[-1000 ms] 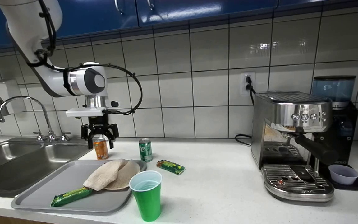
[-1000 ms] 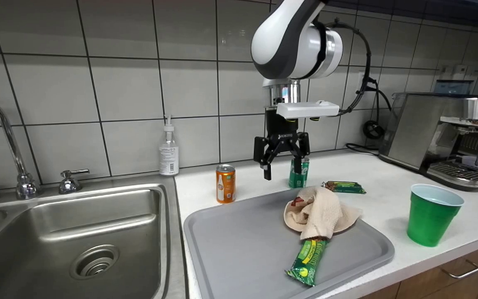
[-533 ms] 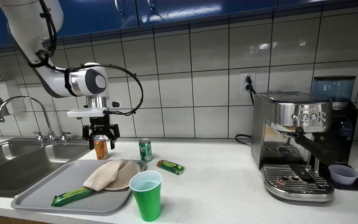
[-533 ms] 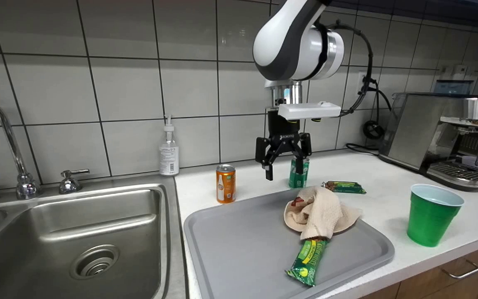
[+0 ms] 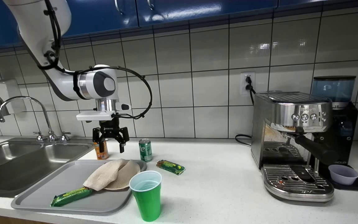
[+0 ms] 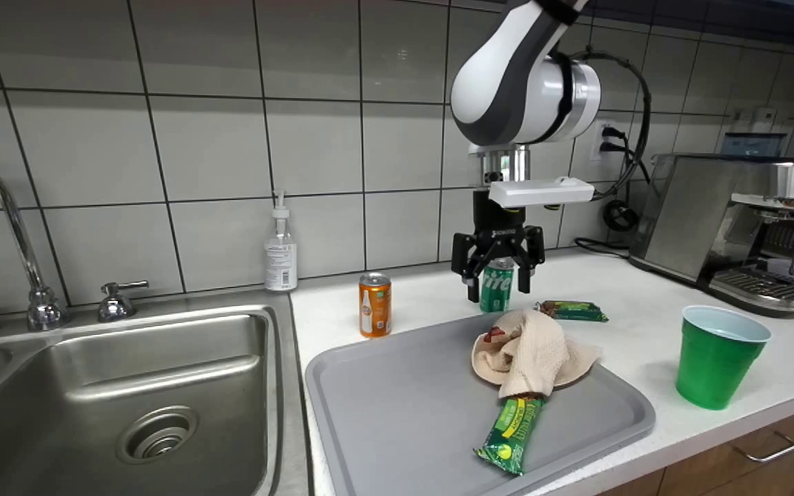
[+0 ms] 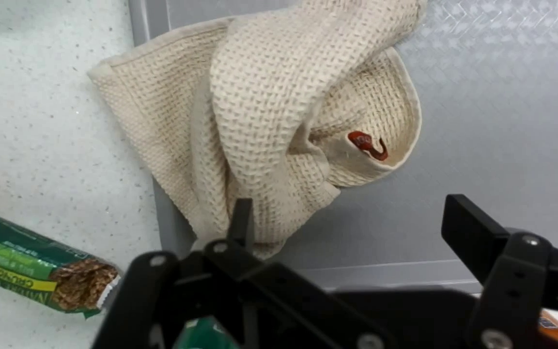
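- Two black fingers (image 7: 472, 230) on the gripper (image 5: 111, 148) are spread wide apart. They have hold of nothing.
- The gripper points straight down and hangs in the air near the back edge of the gray tray (image 6: 397, 413).
- The tan cloth (image 7: 269, 106) lies in a rumpled heap on the tray, lower than the fingers. One corner pokes out past the tray's rim.
- A small red bit (image 7: 368, 145) peeks out of a fold in the cloth. I can't tell what it is.
- The green can (image 6: 497, 286) stands upright just behind the tray. In an exterior view it shows between the fingers, but it is behind them.
- The orange can (image 6: 375, 304) stands upright too, closer to the metal sink (image 6: 163, 386).
- One green snack bar (image 6: 511, 437) lies on the tray, with one end at the cloth. I can't tell if that end goes under it.
- The other green snack bar (image 5: 170, 167) lies on the white counter (image 5: 222, 186), near the green can.
- A green cup (image 5: 148, 199) stands upright on the counter, near the tray.
- The shiny coffee machine (image 5: 294, 124) sits well apart from the tray.
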Controlling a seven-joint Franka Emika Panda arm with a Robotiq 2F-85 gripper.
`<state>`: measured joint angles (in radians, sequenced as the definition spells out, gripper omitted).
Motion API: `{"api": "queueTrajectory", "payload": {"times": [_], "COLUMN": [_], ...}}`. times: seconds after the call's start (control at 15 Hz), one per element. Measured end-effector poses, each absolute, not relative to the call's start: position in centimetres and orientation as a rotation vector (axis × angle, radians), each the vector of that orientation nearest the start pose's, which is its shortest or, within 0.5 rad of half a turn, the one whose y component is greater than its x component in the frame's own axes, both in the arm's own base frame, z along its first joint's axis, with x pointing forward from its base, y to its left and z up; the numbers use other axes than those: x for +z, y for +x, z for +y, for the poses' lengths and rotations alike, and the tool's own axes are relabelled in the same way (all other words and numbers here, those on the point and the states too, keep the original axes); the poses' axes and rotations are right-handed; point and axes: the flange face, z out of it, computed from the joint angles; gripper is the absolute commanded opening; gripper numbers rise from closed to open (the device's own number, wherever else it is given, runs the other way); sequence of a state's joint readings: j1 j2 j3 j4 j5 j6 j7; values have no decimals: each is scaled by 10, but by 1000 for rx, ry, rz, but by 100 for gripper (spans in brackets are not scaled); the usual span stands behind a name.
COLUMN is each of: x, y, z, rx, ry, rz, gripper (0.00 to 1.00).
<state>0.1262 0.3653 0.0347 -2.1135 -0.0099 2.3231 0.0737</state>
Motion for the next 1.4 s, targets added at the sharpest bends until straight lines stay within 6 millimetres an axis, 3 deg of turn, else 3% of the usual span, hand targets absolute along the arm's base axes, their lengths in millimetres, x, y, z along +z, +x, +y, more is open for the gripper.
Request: {"api": "queueTrajectory", "payload": {"times": [0.53,1.4], "x": [204,181], "y": [533,522], "z": [68,54], "rx": [278,286], "ry": [-3153,-3181], "rz": [-14,108], "gripper": [100,100]}}
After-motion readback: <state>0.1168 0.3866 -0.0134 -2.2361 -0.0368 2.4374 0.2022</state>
